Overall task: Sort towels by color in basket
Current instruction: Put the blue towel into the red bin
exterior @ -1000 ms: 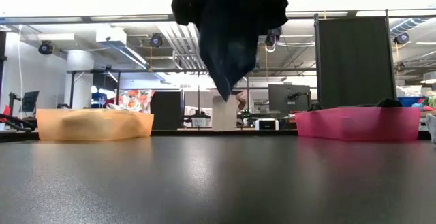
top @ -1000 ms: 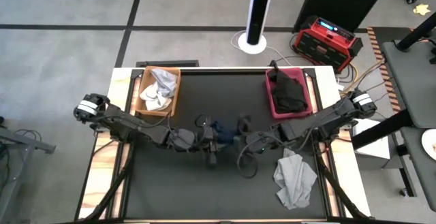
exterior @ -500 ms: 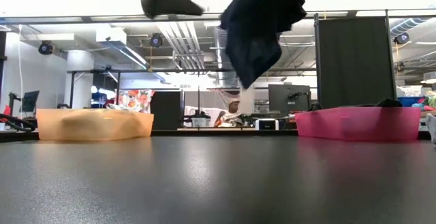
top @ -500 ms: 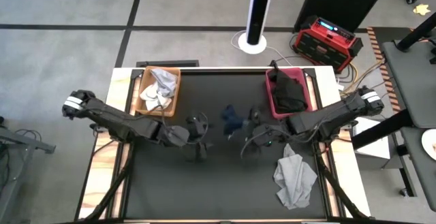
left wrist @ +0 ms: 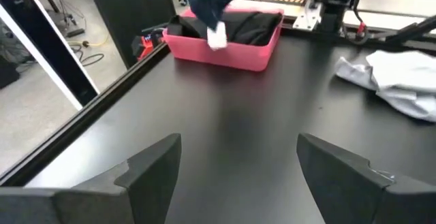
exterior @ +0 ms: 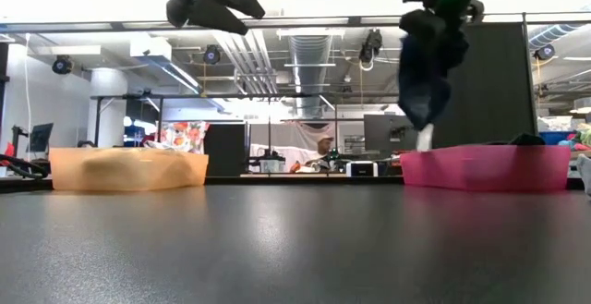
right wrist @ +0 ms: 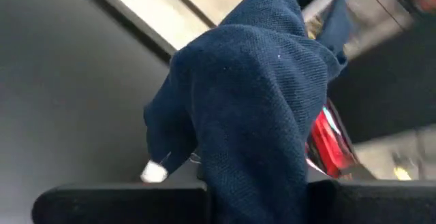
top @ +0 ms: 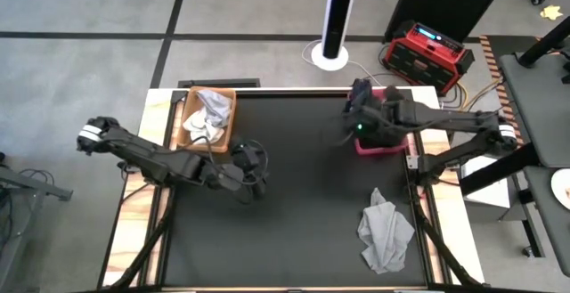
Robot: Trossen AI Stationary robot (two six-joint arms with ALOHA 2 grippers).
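Towels, sorting in progress. Light grey towel (top: pixel 386 232): crumpled on the table's near right, unheld. Left gripper (top: pixel 253 161): fingers apart, empty, drawn back from the centre. Navy towel (exterior: pixel 425 73): clamped in the right gripper (top: pixel 359 115), carried within the last second from mid-table to over the pink basket (top: pixel 368 145) (dark pile inside, so release looks next). Orange basket (top: pixel 191 137): holds pale cloth.

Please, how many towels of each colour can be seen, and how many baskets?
Navy towel, hanging from the right pincer: 1
Black towel, in the pink basket: 1
Grey towels, on the table and in the orange basket: 2
White towel, in the orange basket: 1
Baskets: 2
Total: 5 towels, 2 baskets
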